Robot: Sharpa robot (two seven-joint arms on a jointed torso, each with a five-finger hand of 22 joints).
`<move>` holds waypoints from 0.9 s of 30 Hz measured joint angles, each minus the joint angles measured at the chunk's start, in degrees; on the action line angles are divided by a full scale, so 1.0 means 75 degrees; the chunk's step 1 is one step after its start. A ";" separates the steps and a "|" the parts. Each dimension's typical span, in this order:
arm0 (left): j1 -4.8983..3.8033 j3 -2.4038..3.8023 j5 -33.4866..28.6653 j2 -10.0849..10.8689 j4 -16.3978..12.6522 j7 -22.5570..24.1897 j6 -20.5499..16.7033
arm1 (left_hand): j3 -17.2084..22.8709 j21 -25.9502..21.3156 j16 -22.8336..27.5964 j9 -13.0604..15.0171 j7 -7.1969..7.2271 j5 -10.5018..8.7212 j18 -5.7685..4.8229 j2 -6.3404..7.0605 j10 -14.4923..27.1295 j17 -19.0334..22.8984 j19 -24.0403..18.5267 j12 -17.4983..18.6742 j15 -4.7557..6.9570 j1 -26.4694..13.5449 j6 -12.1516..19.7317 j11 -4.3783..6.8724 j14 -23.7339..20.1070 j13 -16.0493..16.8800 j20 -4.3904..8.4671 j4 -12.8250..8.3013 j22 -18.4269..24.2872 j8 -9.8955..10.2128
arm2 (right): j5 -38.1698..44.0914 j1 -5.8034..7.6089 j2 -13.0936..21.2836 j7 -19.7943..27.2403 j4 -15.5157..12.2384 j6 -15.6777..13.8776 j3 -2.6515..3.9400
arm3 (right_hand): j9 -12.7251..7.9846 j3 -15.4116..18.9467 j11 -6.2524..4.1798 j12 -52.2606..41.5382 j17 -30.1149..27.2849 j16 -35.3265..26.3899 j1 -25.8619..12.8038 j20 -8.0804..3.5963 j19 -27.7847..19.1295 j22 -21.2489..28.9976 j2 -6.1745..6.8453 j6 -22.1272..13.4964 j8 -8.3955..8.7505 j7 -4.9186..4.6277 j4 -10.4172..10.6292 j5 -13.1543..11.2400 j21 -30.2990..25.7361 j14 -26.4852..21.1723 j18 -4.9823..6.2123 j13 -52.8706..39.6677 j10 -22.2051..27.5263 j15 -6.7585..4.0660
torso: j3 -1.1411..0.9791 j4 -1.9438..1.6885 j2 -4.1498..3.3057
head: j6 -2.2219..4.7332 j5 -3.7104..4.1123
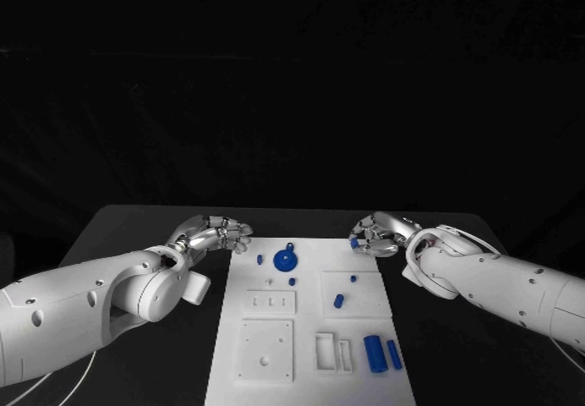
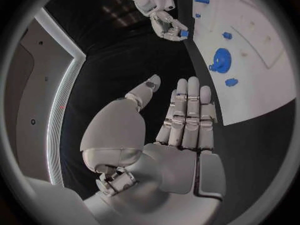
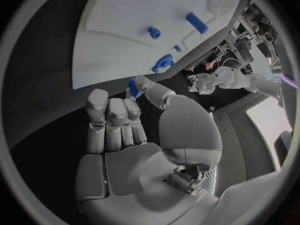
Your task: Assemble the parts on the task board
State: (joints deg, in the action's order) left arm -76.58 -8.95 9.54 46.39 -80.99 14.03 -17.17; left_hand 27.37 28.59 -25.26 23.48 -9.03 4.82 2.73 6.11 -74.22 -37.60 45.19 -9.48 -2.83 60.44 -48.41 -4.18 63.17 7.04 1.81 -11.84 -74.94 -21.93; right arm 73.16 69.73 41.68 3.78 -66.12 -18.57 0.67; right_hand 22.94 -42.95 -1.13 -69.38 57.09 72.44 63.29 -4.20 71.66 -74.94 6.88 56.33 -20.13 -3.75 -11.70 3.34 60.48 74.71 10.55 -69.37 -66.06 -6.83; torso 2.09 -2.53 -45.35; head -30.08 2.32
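The white task board (image 1: 311,372) lies flat at the table's middle, long axis running from six to twelve o'clock; a blue gear-like part (image 1: 286,259) lies toward twelve; small blue parts (image 1: 339,299) sit near the centre; two blue cylinders (image 1: 375,353) lie toward five; one blue part (image 1: 355,243) is pinched in the right hand (image 1: 378,234).

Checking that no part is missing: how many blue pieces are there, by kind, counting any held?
Blue toothed wheel: 1
Long blue cylinders: 2
Small blue pegs on the white task board: 4
Small blue piece pinched in the right hand: 1
Total: 8
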 measured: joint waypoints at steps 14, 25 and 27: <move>-0.0146 0.0007 0.0424 -0.0461 0.0050 -0.1268 0.0357 | -0.0377 0.1573 -0.2589 -0.0037 0.0402 -0.0148 0.0001 0.0038 -0.1186 -0.1324 0.0913 -0.1727 0.0884 -0.0458 -0.0560 0.0600 0.0709 0.1437 0.0687 0.0312 0.0001 0.0092 | 0.1201 0.0303 -0.0377 -0.2080 -0.1428 0.0042 -0.0007 | 0.0000 -0.0306 -0.0041 -0.0030 0.0020 0.0000 -0.0041 -0.0014 0.0043 0.0001 0.0222 0.0052 0.0000 0.0051 0.0053 0.0321 -0.0001 0.0031 0.0010 -0.0037 -0.0121 -0.0029 | 0.0009 0.0061 0.0275 | 0.0033 -0.0094; -0.0176 -0.0001 0.0646 -0.0864 0.0061 -0.1969 0.0269 | -0.0317 0.1574 -0.2584 -0.0072 0.0317 -0.0238 0.0054 0.0435 -0.0203 -0.1099 0.0402 -0.2003 0.0719 -0.1041 -0.0474 0.0473 0.0032 0.1845 0.0595 0.0932 0.0002 0.0239 | 0.2022 0.0305 -0.1000 -0.2944 -0.1928 0.0091 -0.0010 | 0.0000 -0.0358 -0.0055 -0.0030 0.0020 0.0000 -0.0121 -0.0029 0.0081 0.0002 0.0303 0.0090 0.0000 0.0083 0.0062 0.0578 -0.0002 0.0058 0.0015 -0.0057 -0.0163 -0.0054 | 0.0019 0.0039 0.0452 | -0.0023 -0.0249; -0.0176 0.0000 0.0664 -0.0905 0.0060 -0.2050 0.0229 | -0.0277 0.1548 -0.2562 -0.0072 0.0277 -0.0238 -0.0008 0.0471 -0.0050 -0.1030 0.0316 -0.2003 0.0644 -0.1005 -0.0490 0.0444 -0.0048 0.1881 0.0533 0.1001 0.0002 0.0267 | 0.2129 0.0305 -0.1114 -0.3046 -0.1949 0.0102 -0.0011 | 0.0000 -0.0358 -0.0055 -0.0030 0.0020 0.0000 -0.0121 -0.0014 0.0097 0.0002 0.0303 0.0096 0.0000 0.0086 0.0062 0.0595 -0.0002 0.0059 0.0016 -0.0057 -0.0163 -0.0054 | 0.0021 0.0031 0.0475 | -0.0035 -0.0288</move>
State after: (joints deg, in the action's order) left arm -77.90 -8.95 14.53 39.60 -80.54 -1.35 -15.45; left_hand 25.30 40.21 -44.48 22.95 -6.95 3.03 2.66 9.64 -74.59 -45.33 47.56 -24.50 2.01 52.90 -52.09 -0.85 62.81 21.15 5.81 -4.33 -74.93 -19.93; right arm 89.13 72.01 33.33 -19.06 -80.74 -17.80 0.59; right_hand 22.94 -45.63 -1.54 -69.61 57.24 72.44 62.38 -4.30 72.39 -74.93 9.15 57.06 -20.14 -3.10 -11.23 7.80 60.46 75.15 10.67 -69.80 -67.28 -7.24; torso 2.25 -2.30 -41.78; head -30.34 0.16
